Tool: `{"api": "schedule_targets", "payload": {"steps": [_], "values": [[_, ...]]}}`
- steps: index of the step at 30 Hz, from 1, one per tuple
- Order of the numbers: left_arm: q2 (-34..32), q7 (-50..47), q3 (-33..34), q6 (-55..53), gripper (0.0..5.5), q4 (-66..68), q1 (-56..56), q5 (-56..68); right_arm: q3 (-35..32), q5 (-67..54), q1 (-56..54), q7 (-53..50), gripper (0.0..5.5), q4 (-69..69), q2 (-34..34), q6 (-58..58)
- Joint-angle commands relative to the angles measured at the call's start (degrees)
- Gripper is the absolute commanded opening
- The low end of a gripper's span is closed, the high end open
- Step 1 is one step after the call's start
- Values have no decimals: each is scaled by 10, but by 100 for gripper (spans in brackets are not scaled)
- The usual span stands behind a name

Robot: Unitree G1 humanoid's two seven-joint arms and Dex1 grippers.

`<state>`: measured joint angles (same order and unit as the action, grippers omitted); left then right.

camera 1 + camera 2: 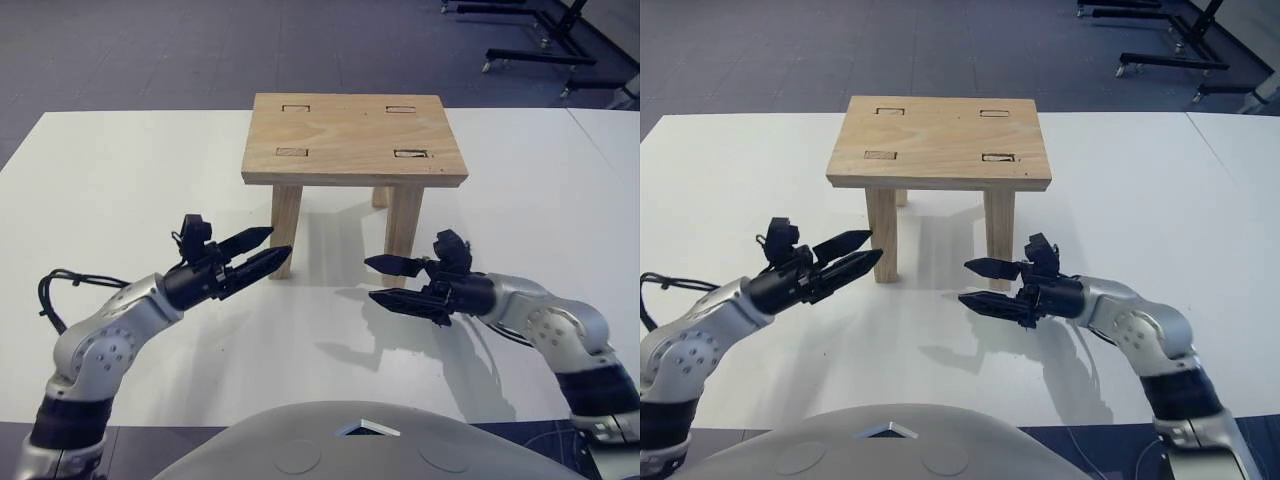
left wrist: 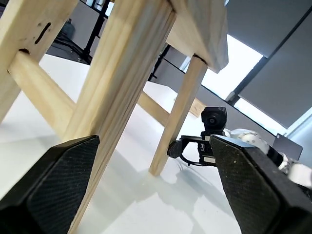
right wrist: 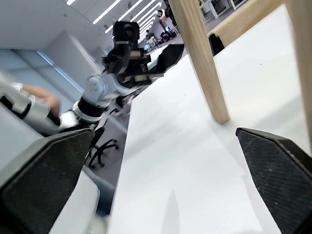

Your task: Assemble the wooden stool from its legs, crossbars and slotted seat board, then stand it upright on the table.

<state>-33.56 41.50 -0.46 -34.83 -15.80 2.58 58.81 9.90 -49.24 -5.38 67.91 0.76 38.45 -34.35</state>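
The wooden stool [image 1: 354, 140] stands upright on the white table [image 1: 120, 180], its slotted seat board on top and its legs [image 1: 286, 230] on the tabletop. A crossbar [image 2: 39, 95] joins the legs under the seat. My left gripper [image 1: 266, 248] is open, its tips just beside the near left leg, holding nothing. My right gripper [image 1: 378, 282] is open too, low over the table just in front of the near right leg [image 1: 403, 225]. The right gripper also appears beyond the far leg in the left wrist view [image 2: 187, 148].
The table stretches wide to both sides of the stool and in front of it. Beyond the far edge is grey floor with black wheeled frames [image 1: 545, 45] at the back right.
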Motion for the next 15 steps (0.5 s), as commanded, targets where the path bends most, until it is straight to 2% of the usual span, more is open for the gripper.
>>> {"api": "schedule_targets", "payload": {"steps": [1,5,8,11,15], "values": [[13,53,-32,19,414,122,-83,-85,29,93,-109,71,538,164,-41,65],[36,85,-40,45,414,188,-132,-145,11,136,-183,95,538,277,-92,112],[51,85,-21,59,414,210,-154,-166,-14,130,-181,103,538,264,-106,102],[52,78,18,70,414,210,-159,-166,-47,99,-139,97,538,179,-97,64],[48,45,115,91,414,161,-139,-146,-148,-27,-44,18,538,-45,-91,-23]]}}
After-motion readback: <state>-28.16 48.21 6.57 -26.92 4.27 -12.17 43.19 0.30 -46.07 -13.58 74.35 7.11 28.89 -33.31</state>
